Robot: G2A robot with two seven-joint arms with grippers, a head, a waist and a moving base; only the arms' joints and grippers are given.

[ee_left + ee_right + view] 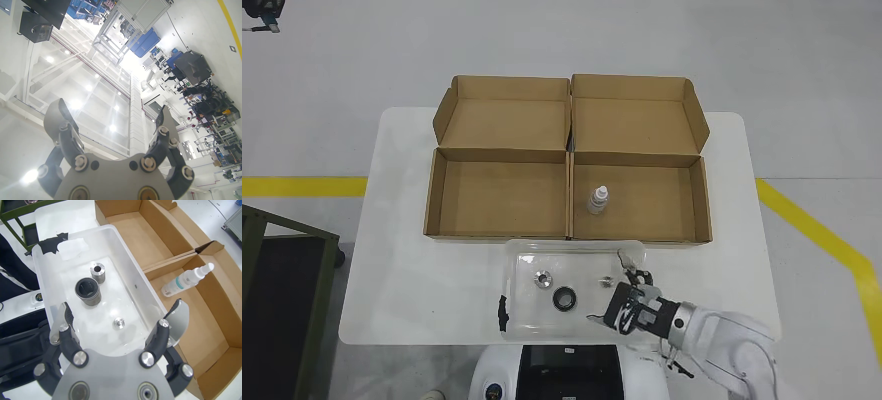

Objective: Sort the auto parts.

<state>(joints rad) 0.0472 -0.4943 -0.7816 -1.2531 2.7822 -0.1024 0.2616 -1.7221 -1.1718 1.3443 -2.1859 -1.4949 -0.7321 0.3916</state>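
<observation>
3 parts (88, 292), 2 boxes (497, 200), 1 bottle (181, 283)

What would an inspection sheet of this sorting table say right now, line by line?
Surface: white table, bearing a left box, a right box and a clear bin.
Job's things: steel sleeve, dark bearing and small silver disc in the bin; spray bottle in the right box.
Clutter: black tape on the bin's end.
Grippers: right gripper open above the bin; left gripper open, facing the ceiling.
Cables: some by the right arm's wrist.
Surroundings: yellow floor line, green cart.
</observation>
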